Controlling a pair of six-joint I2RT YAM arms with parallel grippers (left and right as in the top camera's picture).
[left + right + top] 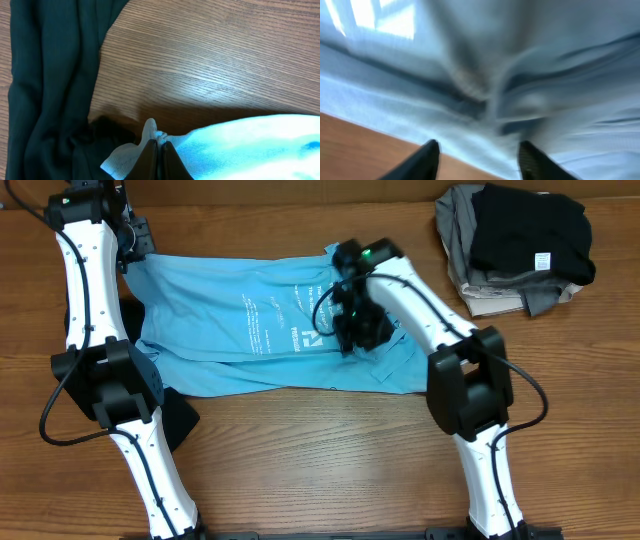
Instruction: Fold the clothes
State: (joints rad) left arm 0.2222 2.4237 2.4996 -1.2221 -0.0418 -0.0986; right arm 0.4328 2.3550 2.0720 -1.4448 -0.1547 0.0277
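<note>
A light blue T-shirt with white print lies spread across the middle of the table. My left gripper is shut on the shirt's far left corner; in the left wrist view the jaws pinch a bunched bit of blue cloth. My right gripper hovers over the shirt's right part, near its front edge. In the right wrist view its fingers are open and empty above blurred blue cloth.
A pile of folded black, grey and tan clothes sits at the far right. A dark garment lies by the left arm, also seen at the table's left. Bare wood runs along the front.
</note>
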